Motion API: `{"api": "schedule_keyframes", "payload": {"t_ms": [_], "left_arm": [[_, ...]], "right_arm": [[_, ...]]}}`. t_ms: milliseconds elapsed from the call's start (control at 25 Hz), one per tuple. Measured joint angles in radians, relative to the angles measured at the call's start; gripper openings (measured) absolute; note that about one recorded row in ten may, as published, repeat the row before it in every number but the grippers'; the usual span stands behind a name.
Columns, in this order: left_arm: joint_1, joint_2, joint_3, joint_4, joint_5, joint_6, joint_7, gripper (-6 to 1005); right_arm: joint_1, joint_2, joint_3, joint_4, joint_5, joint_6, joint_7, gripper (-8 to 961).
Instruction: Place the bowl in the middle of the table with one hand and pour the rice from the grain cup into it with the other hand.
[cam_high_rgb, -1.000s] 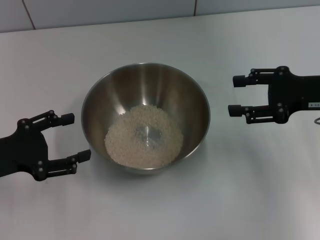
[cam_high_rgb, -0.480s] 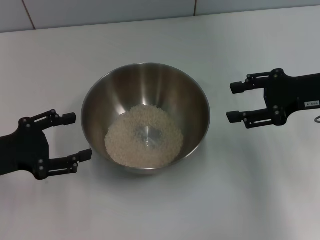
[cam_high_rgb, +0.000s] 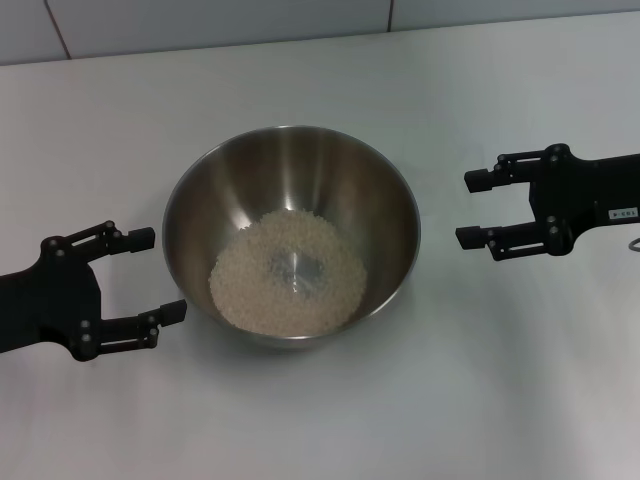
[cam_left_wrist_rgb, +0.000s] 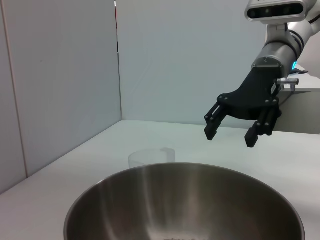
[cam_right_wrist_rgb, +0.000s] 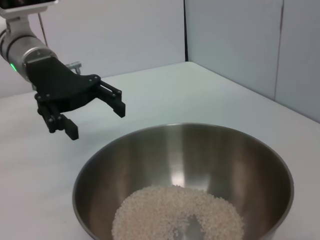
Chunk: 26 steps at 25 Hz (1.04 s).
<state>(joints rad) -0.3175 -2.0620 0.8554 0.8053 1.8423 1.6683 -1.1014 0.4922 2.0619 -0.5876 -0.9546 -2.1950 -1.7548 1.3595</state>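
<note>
The steel bowl (cam_high_rgb: 290, 170) stands in the middle of the white table (cam_high_rgb: 330, 420), with the rice (cam_high_rgb: 288, 278) lying in its bottom as a pale ring. My left gripper (cam_high_rgb: 158, 275) is open and empty just left of the bowl, apart from its rim. My right gripper (cam_high_rgb: 470, 210) is open and empty to the right of the bowl, clear of it. In the left wrist view the clear grain cup (cam_left_wrist_rgb: 151, 157) stands upright on the table beyond the bowl (cam_left_wrist_rgb: 185, 195), near the right gripper (cam_left_wrist_rgb: 230, 136). The right wrist view shows the rice (cam_right_wrist_rgb: 177, 212) and the left gripper (cam_right_wrist_rgb: 96, 122).
A tiled wall (cam_high_rgb: 200, 20) runs along the far edge of the table. Panel walls (cam_left_wrist_rgb: 60, 75) enclose the table's sides. Bare tabletop lies in front of and behind the bowl.
My right gripper has shifted slightly nearer, staying open. The left gripper has stayed in place. The bowl and rice have not moved.
</note>
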Motion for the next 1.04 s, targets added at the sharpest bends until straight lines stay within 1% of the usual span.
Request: {"api": "schedule_keyframes", "payload": {"t_ms": [800,1040], "left_arm": [[0.000,-0.001,0.001,0.000,0.000,-0.004,0.000,862],[0.000,-0.001,0.001,0.000,0.000,-0.004,0.000,862]], "right_arm": [[-0.003,0.001,-0.001,0.007,-0.003,0.014,-0.007,730],[-0.003,0.004,-0.001,0.008,-0.012,0.016,-0.008,730]]}}
